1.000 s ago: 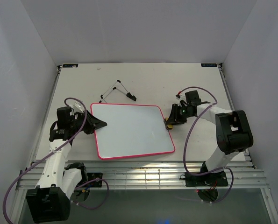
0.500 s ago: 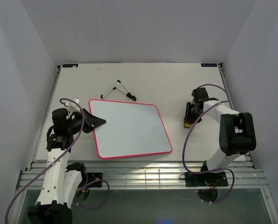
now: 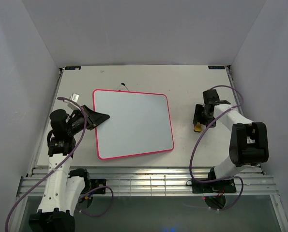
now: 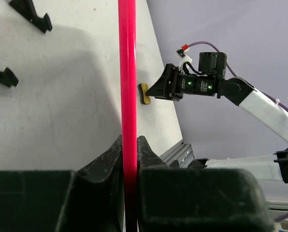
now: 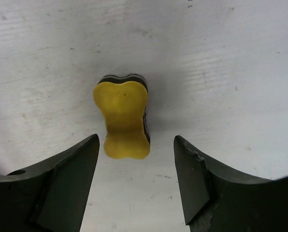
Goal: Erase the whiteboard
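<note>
1. Matte black left fingers [image 3: 103, 117] pinch the board's nine o'clock rim, with the arm bent upward at the elbow.
2. The smooth white rectangular whiteboard [image 3: 133, 123], with glossy pink-red rim and rounded corners, is tilted, its left side raised high above the pale scuffed surface [image 3: 182, 87].
3. At three o'clock, well apart from the board, the right fingers [image 5: 136, 138] are spread either side of a yellow bone-shaped foam eraser [image 5: 122, 113], clear of it.

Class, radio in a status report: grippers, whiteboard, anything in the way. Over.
Left gripper shut on whiteboard rim. Right gripper open, eraser lying free. Whiteboard blank, nothing on it.
</note>
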